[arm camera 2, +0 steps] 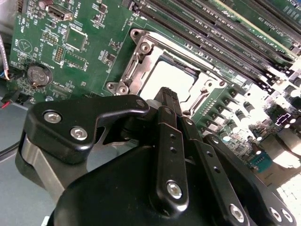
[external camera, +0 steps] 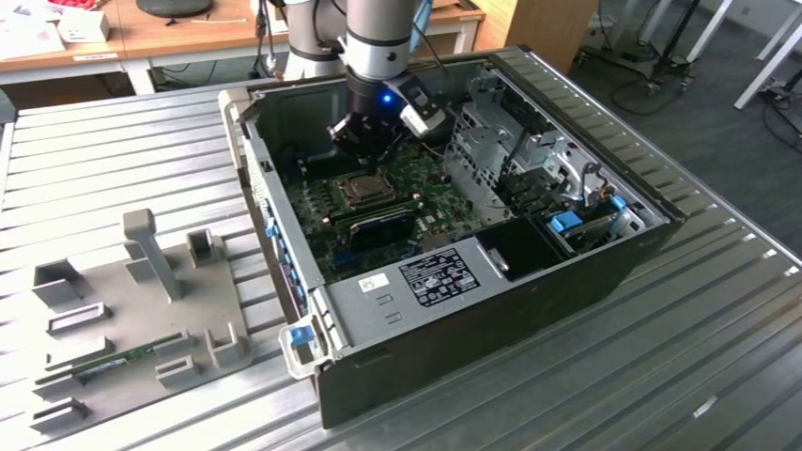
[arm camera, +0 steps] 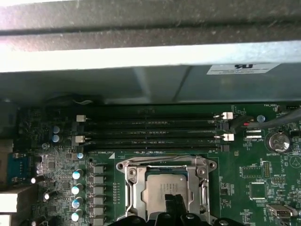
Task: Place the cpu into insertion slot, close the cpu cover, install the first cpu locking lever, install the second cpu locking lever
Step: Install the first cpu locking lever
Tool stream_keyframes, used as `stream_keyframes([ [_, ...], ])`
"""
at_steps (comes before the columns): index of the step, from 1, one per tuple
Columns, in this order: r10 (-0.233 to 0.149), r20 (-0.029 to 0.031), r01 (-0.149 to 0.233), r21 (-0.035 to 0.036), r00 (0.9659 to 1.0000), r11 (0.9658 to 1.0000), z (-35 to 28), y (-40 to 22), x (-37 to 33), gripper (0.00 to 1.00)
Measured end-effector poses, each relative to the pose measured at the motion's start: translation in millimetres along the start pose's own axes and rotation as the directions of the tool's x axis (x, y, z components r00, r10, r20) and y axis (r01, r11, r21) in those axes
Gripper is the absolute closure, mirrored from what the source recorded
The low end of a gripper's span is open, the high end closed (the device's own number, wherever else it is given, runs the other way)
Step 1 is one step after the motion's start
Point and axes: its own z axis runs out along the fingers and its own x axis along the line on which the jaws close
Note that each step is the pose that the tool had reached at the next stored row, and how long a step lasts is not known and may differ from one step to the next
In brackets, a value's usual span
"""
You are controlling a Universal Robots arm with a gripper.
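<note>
The cpu (arm camera: 157,184) lies flat in the insertion slot (arm camera: 124,165) on the green board, its dull silver top also showing in the second wrist view (arm camera 2: 164,75). Around it the cpu cover (arm camera: 133,190) lies down as a silvery frame. A thin wire lever (arm camera: 160,158) runs along the socket edge nearest the memory slots. My gripper (arm camera: 174,203) hovers just above the cpu with its black fingers (arm camera 2: 167,96) pressed together and nothing between them. In the exterior view the gripper (external camera: 363,141) hangs inside the open computer case, a little above the socket (external camera: 364,191).
Long black memory slots (arm camera: 150,125) lie beside the socket, with the case wall (arm camera: 141,56) behind them. A coin battery (arm camera: 276,141) and several capacitors (arm camera: 76,189) flank it. A metal drive cage (external camera: 514,150) stands at the exterior view's right, a grey fixture tray (external camera: 138,291) at its left.
</note>
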Motion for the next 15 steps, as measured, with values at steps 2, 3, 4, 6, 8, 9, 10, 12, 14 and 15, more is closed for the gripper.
stream_keyframes([
  [2, 0.0, -0.0001, 0.0, 0.0002, 1.0, 1.0, 0.2, 0.0, 0.6, 0.9],
  [3, 0.0, 0.0, 0.0, -0.0001, 1.0, 1.0, 0.6, 0.0, 1.1, 0.9],
  [4, 0.0, 0.0, 0.0, 0.0, 1.0, 1.0, 0.7, 0.1, 1.6, 0.9],
  [6, 0.0, -0.0001, 0.0, 0.0001, 1.0, 1.0, 1.0, 0.3, 2.8, 0.9],
  [8, 0.0, -0.0001, 0.0, 0.0002, 1.0, 1.0, 1.0, 0.3, 3.1, 0.9],
  [9, 0.0, -0.0001, 0.0, 0.0001, 1.0, 1.0, 1.0, 0.3, 3.1, 0.9],
  [10, 0.0, -0.0001, 0.0, 0.0001, 1.0, 1.0, 1.1, 0.3, 3.2, 0.9],
  [12, 0.0, -0.0001, 0.0, 0.0001, 1.0, 1.0, 1.1, 0.3, 3.2, 0.9],
  [14, 0.0, 0.0, 0.0, 0.0, 1.0, 1.0, 0.7, 0.4, 3.2, 0.9],
  [15, 0.0, 0.0, 0.0, 0.0, 1.0, 1.0, 0.2, 0.4, 3.2, 0.9],
])
